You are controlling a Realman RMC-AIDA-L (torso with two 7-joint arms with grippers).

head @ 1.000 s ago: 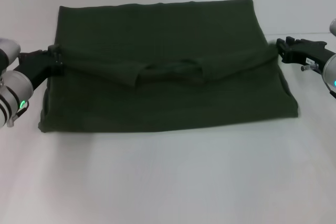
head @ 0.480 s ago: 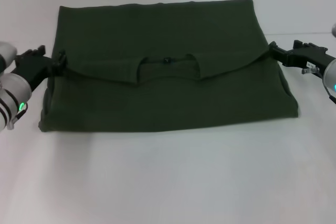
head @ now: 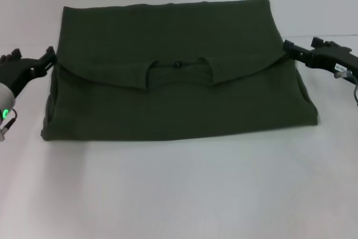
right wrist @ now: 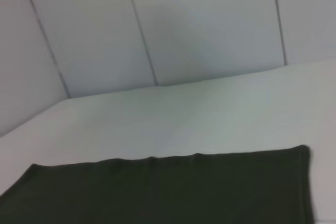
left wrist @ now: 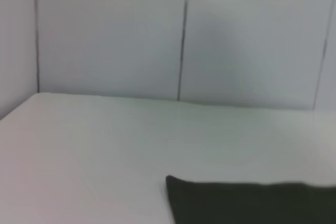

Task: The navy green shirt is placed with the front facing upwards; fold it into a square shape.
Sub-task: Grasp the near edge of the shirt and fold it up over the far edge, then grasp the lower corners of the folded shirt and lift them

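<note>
Lying centred on the white table (head: 179,194), the navy green shirt (head: 179,82) is folded into a wide rectangle, collar edge laid across the middle. The left gripper (head: 42,64) and right gripper (head: 291,48) sit at its left and right edges, both spread and holding nothing. Any snag on that loose top layer as they move could drag the fold askew.

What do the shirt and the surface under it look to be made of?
The navy green shirt looks like soft matte knit cotton or similar: it drapes in limp folds, without sheen. The table is smooth, white, faintly glossy, likely laminate or painted board; the exact material cannot be told.

you see a plain white table (head: 179,194) under even light; pale panelled walls (left wrist: 105,30) with dark vertical seams rise behind its far edge.
</note>
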